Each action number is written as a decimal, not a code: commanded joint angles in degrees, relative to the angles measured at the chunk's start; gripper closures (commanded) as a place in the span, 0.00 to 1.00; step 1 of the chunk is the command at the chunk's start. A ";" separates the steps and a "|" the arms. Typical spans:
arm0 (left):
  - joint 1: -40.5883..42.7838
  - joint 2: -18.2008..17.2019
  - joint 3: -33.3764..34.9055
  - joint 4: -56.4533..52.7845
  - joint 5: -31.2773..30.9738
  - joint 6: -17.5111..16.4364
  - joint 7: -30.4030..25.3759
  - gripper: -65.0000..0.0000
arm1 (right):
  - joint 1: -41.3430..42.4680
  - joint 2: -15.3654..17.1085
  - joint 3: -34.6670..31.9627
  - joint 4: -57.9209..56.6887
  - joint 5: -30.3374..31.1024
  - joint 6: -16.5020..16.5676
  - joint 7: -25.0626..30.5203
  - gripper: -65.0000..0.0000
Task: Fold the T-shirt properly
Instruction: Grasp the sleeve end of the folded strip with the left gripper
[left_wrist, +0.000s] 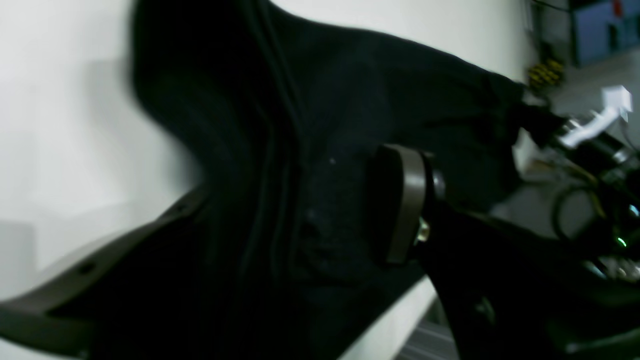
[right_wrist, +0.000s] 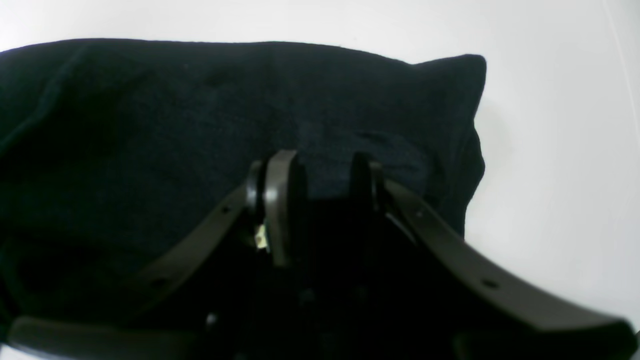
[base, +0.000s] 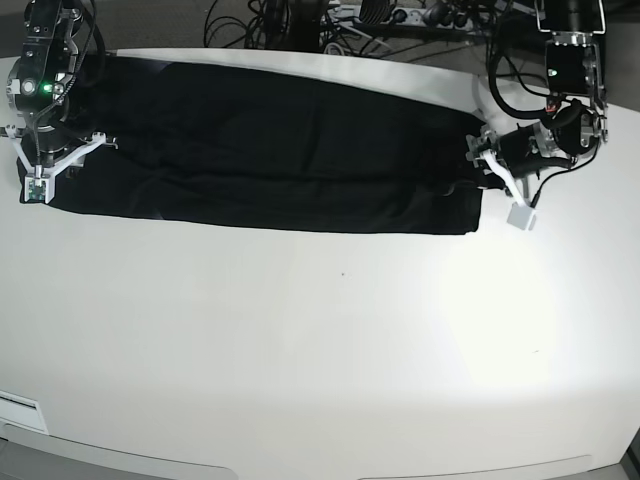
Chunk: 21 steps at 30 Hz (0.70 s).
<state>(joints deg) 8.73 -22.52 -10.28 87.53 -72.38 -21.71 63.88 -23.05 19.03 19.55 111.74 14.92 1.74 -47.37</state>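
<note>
Stretching across the far half of the white surface (base: 320, 350), the T-shirt (base: 270, 150) lies as a long black band. Right fingers (right_wrist: 320, 190) hover part open over one end; left fingers (left_wrist: 395, 200) at the other stand wide, cloth between them.

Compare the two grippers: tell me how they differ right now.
The left gripper stands with its jaws wide apart and T-shirt cloth between them; the right gripper has its jaws much closer together. In the base view the left gripper lies sideways at the shirt's one end, while the right gripper points down at the other end. Both are dark, curved-finger grippers at the shirt's edge on the white table.
</note>
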 joint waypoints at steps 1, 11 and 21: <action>0.76 -0.31 0.44 -0.31 2.84 0.44 4.35 0.44 | 0.22 0.83 0.37 1.14 -0.39 -0.02 1.36 0.68; -1.53 -0.35 0.42 -0.26 4.85 -0.57 3.80 1.00 | 0.22 0.83 0.37 1.14 -0.35 2.27 2.56 0.68; -3.82 -0.37 0.42 -0.26 4.83 -1.29 3.52 1.00 | 1.99 0.83 0.42 2.34 -0.37 5.20 4.63 0.68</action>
<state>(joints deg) 5.08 -22.22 -9.76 87.26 -68.27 -23.44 67.09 -21.63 19.00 19.55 112.64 14.74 7.27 -44.34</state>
